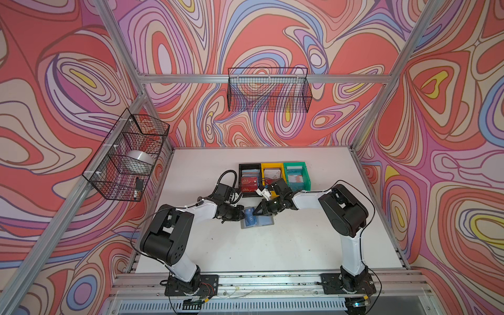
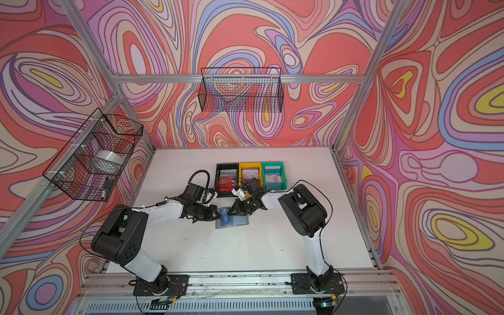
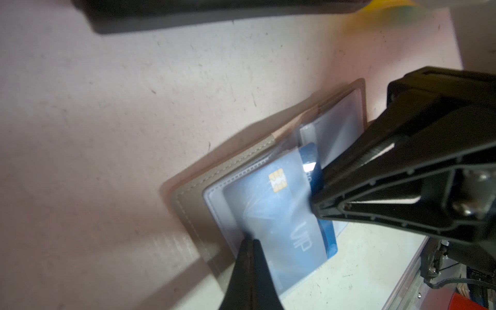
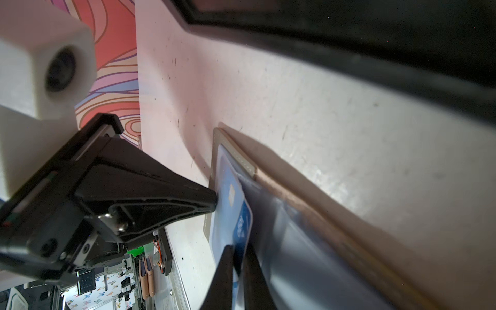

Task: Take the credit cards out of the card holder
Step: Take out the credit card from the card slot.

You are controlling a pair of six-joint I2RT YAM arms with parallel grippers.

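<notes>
The grey card holder (image 1: pixel 268 221) (image 2: pixel 241 222) lies open and flat on the white table between my two arms. A blue credit card (image 1: pixel 249 218) (image 3: pixel 327 236) marked "VIP" sticks partway out of its clear sleeve. In the right wrist view my right gripper (image 4: pixel 239 251) (image 1: pixel 255 214) is closing on the free edge of this card (image 4: pixel 241 217). My left gripper (image 3: pixel 251 241) (image 1: pixel 243 215) is shut, its tips resting on the sleeve near the holder's grey cover (image 3: pixel 193 204). In both top views the two grippers nearly meet over the holder.
Black (image 1: pixel 249 166), yellow (image 1: pixel 272 165) and green (image 1: pixel 296 165) bins stand in a row just behind the holder. Red cards (image 1: pixel 248 181) lie in the black bin. Wire baskets hang on the back wall (image 1: pixel 268 90) and the left wall (image 1: pixel 125 158).
</notes>
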